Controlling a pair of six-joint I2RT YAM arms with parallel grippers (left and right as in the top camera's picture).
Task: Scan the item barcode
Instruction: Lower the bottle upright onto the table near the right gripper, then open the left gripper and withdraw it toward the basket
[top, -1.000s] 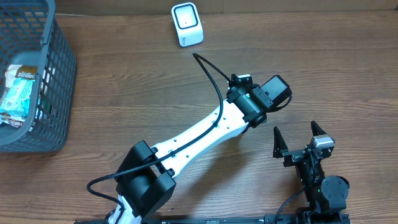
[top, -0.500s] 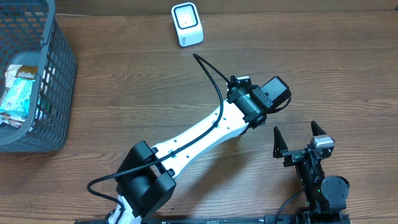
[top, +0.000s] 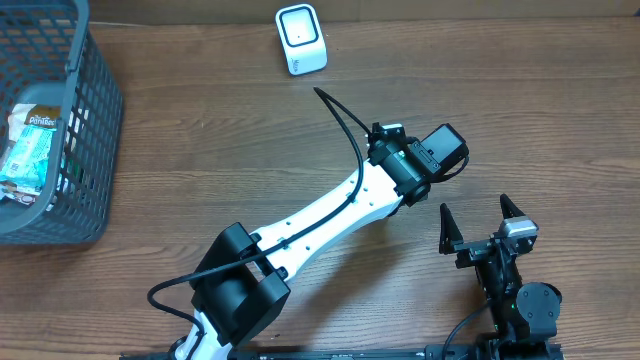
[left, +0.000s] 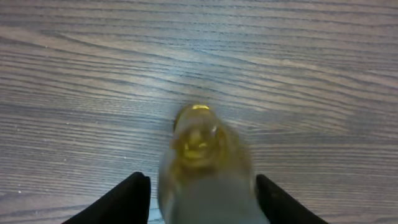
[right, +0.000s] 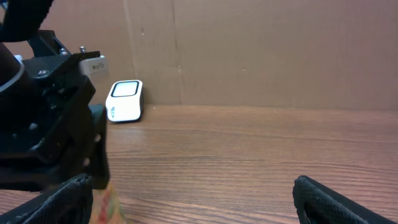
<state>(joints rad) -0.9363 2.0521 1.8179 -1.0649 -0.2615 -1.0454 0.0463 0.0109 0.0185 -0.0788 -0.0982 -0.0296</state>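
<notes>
Overhead view of a wooden table (top: 200, 150). A white left arm (top: 330, 215) runs diagonally from the bottom edge, left of centre, up to a black wrist just right of centre, with a black cable (top: 350, 130) arching above it. A small white scanner (top: 300, 38) stands at the top centre, well apart from that wrist. A grey mesh basket (top: 95, 130) sits at the upper left edge, with a pale packet (top: 30, 150) inside.

The item (left: 199, 143) is hidden under the wrist in the overhead view. The left wrist view shows it in the lower centre: a blurred, yellowish thing with a rounded amber end, over the table's wood grain. It sits between two black fingers (left: 134, 199) that rise from the bottom edge. The left jaws stand one on either side of it, but the blur hides whether they pinch it or stand just clear – I cannot tell.

The black right arm (top: 500, 270) sits at the lower right of the overhead view, apart from the left wrist. Its jaws are spread wide with nothing between them, tips pointing toward the top of the frame.

In the right wrist view, the scanner stands at the middle left against a brown board wall (right: 249, 50), and the left arm's dark wrist fills the left edge.
</notes>
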